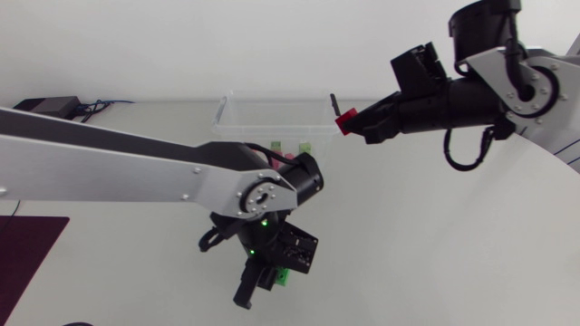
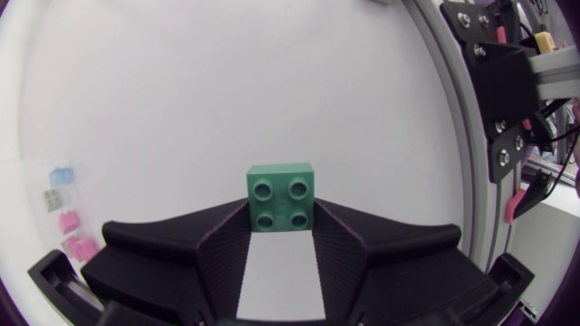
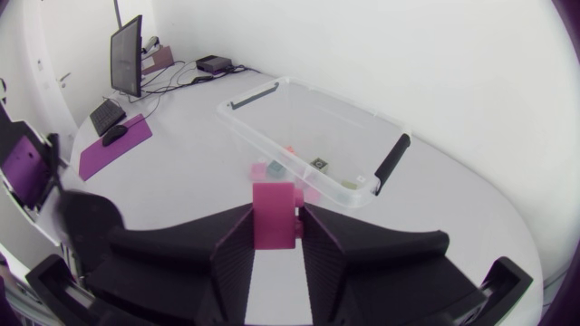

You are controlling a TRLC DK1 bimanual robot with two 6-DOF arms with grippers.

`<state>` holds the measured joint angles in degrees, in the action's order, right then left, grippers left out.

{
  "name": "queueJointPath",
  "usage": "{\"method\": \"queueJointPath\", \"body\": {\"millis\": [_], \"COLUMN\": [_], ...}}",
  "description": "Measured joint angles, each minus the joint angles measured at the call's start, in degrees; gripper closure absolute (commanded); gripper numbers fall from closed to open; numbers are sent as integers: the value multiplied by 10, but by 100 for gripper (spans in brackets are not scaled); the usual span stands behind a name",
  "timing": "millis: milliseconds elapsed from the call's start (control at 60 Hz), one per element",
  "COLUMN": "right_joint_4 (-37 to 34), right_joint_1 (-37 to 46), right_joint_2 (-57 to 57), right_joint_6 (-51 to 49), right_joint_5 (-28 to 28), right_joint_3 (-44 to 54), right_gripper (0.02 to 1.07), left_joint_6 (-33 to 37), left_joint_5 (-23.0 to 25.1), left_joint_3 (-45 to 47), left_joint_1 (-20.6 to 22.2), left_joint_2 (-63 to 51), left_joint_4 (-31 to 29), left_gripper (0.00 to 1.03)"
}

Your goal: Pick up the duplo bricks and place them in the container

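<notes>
A green two-by-two brick (image 2: 281,197) is held just above the white table, and my left gripper (image 2: 281,228) is shut on it, one finger against each side. From above, the same green brick (image 1: 284,276) shows under the left gripper (image 1: 265,279) near the front of the table. My right gripper (image 1: 348,121) is shut on a pink brick (image 1: 344,119) by the right end of the clear container (image 1: 237,127). In the right wrist view the pink brick (image 3: 275,214) sits between the fingers of the right gripper (image 3: 275,231), with the container (image 3: 349,113) ahead; several bricks (image 3: 272,168) lie inside it.
Black latches sit at the ends of the container (image 3: 391,158). Several small bricks (image 2: 68,220), light blue and pink, show off to one side of the left gripper. A black box with cables (image 1: 50,106) lies at the back left.
</notes>
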<state>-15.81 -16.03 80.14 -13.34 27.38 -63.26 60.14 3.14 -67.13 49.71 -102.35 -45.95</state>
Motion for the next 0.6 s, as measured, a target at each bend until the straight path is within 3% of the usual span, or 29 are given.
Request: {"method": "queueJointPath", "body": {"millis": [267,500,533,600], "right_joint_4": [65,66,63,51], "right_joint_1": [-46,-63,-64,-68], "right_joint_2": [158,285,300,330], "right_joint_6": [52,68,69,70], "right_joint_5": [-62,-110,-113,-134], "right_joint_3": [-125,-252,-267,-297], "right_gripper": [93,86,81,52], "left_joint_6": [-32,-109,-120,-149], "left_joint_5": [75,98,99,99], "left_joint_3": [38,38,38,38], "left_joint_1": [-96,-181,-186,-198], "left_joint_2": [178,216,216,216], "left_joint_4": [27,191,210,252], "left_gripper": [101,100,101,101]}}
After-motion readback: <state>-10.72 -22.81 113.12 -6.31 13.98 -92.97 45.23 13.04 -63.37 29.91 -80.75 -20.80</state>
